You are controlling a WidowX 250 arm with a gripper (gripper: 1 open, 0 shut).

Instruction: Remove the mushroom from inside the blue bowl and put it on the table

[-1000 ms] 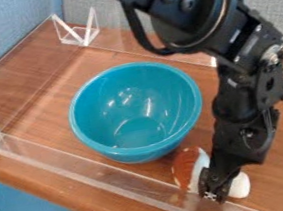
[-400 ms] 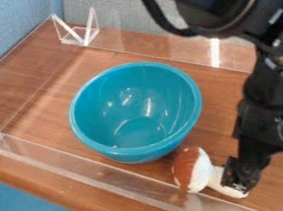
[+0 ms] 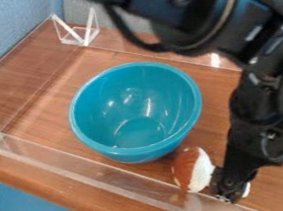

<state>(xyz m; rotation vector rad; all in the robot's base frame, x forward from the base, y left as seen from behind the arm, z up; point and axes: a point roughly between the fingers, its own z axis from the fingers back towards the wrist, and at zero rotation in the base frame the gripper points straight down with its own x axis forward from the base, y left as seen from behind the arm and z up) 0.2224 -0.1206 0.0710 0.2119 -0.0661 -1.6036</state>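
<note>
Tabletop (image 3: 32, 79) was wood-grain with clear acrylic walls. Arm (image 3: 260, 109) came down at the right, pointing nearly straight down. Bowl (image 3: 135, 110) sat mid-tabletop, upright, nothing in it. Mushroom (image 3: 192, 166) lay on its side on the tabletop, just off the bowl's near-right rim, against the front wall. Pincer (image 3: 230, 189) was spread, right beside the stem, gripping nothing.

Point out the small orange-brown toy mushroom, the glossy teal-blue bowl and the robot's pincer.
Orange-brown toy mushroom (image 3: 191, 165), camera view, on its cap.
Glossy teal-blue bowl (image 3: 94, 110), camera view, on its inner left wall.
Pincer (image 3: 227, 191), camera view, between its fingertips.
</note>
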